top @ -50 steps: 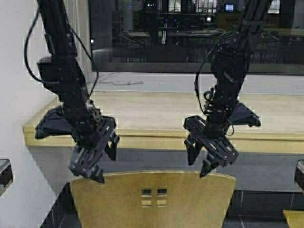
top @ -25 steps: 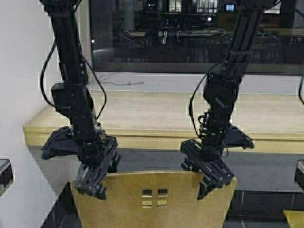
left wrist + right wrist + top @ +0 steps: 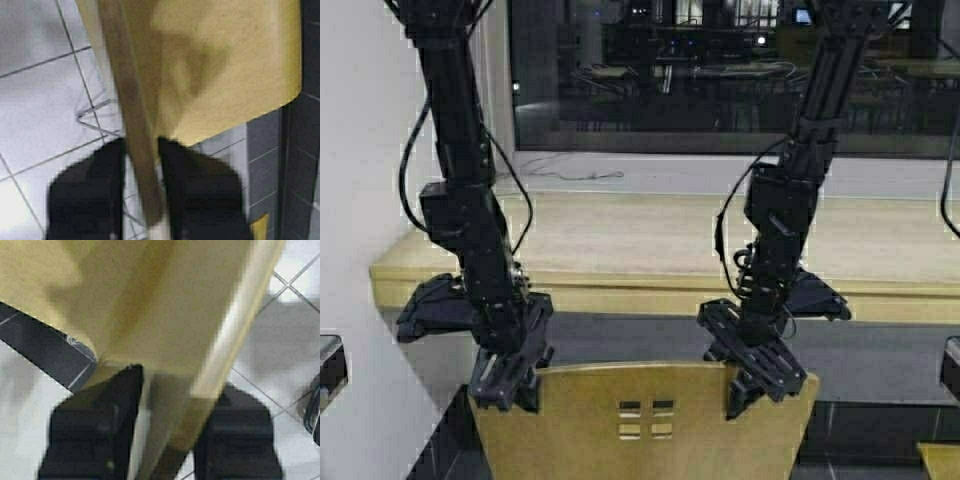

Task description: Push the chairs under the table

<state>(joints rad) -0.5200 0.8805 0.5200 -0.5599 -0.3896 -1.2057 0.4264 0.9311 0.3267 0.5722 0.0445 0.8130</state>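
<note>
One mustard-yellow chair [image 3: 640, 420] stands just in front of me, its backrest with small square cutouts facing the long beige table [image 3: 650, 240]. My left gripper [image 3: 505, 385] is down on the backrest's top left corner. My right gripper [image 3: 760, 385] sits on the top edge near the right corner. In the left wrist view the backrest edge [image 3: 135, 125] runs between the black fingers of my left gripper [image 3: 142, 165], which are closing on both its sides. The right wrist view shows the backrest [image 3: 165, 300] between the closing fingers of my right gripper [image 3: 175, 400].
A white wall [image 3: 360, 150] stands close on the left. Behind the table runs a dark window [image 3: 670, 80]. The corner of a second yellow chair [image 3: 940, 460] shows at the lower right. Pale floor tiles [image 3: 40, 110] lie under the chair.
Both arms have come down from above the backrest. The grippers, open and above the top edge a second ago, now sit over it and are closing on it.
</note>
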